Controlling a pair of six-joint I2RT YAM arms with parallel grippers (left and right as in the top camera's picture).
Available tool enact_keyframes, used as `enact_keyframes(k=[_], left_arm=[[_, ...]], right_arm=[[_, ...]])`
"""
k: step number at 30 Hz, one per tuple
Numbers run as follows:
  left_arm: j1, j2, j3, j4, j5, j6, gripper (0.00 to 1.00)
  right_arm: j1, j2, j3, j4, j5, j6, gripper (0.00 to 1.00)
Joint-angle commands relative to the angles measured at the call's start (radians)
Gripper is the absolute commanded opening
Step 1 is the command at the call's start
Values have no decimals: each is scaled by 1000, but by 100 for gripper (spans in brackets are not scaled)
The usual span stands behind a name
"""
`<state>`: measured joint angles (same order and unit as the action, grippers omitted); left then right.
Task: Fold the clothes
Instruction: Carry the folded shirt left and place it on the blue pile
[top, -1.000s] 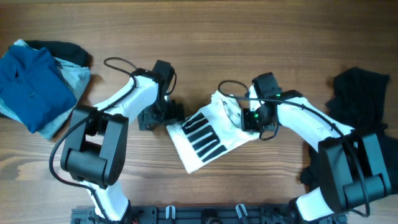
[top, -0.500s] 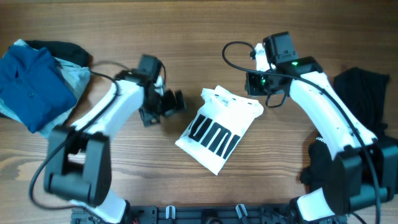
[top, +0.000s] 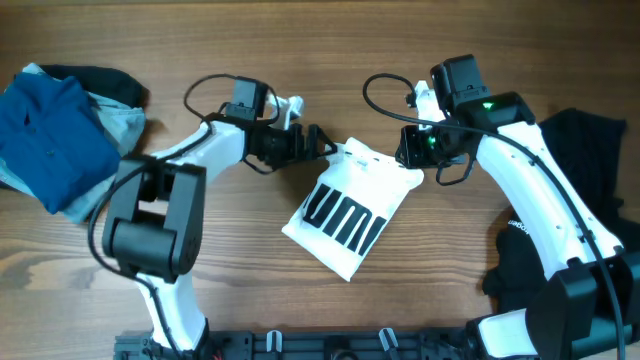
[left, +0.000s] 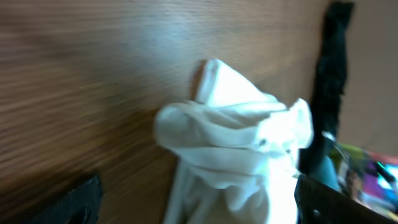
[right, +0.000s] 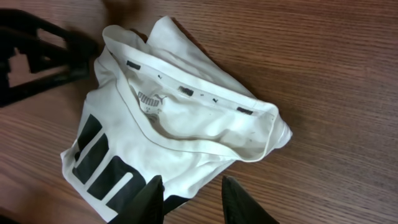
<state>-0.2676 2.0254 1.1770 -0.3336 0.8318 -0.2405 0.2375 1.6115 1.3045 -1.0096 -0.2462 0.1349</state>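
Folded white T-shirt with black bars lying mid-bench, left gripper just beside its far-left corner, jaws spread wide and empty, right gripper over its far-right corner, jaws parted, seemingly gripping nothing, black garment at right edge, blue garment pile at left edge

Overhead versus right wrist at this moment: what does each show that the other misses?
Only overhead: the blue clothes far left, a black garment far right, and both arms whole. Only right wrist: the printed label inside the T-shirt collar, with the right gripper open over the shirt's edge. Both: the white T-shirt with black bars, lying crumpled, and the left gripper open beside its collar.
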Motion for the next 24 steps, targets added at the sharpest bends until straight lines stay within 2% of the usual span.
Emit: enact_keyframes(k=[1, 4, 7, 8, 10, 16, 19, 22, 24], left_arm=[[-90, 134, -8, -18, 141, 24, 98], [-168, 182, -8, -17, 140, 24, 82], [-178, 182, -8, 9, 130, 24, 30], [-170, 181, -8, 19, 121, 24, 18], [-152, 179, -8, 25, 122, 16, 5], [-47, 79, -6, 23, 81, 17, 4], [78, -95, -6, -4, -99, 17, 4], [235, -314, -6, -68, -344, 17, 4], [322, -414, -6, -71, -432, 18, 4]], right_arm=[[0, -13, 18, -2, -17, 7, 30], [0, -13, 18, -6, -17, 6, 28], [0, -13, 18, -6, -17, 6, 26], [0, -13, 18, -8, -17, 6, 25], [0, -13, 18, -9, -17, 6, 25], [-29, -49, 18, -6, 26, 27, 20], [-76, -98, 18, -1, 29, 22, 20], [-105, -126, 18, -2, 29, 22, 20], [-107, -126, 18, -3, 29, 22, 20]])
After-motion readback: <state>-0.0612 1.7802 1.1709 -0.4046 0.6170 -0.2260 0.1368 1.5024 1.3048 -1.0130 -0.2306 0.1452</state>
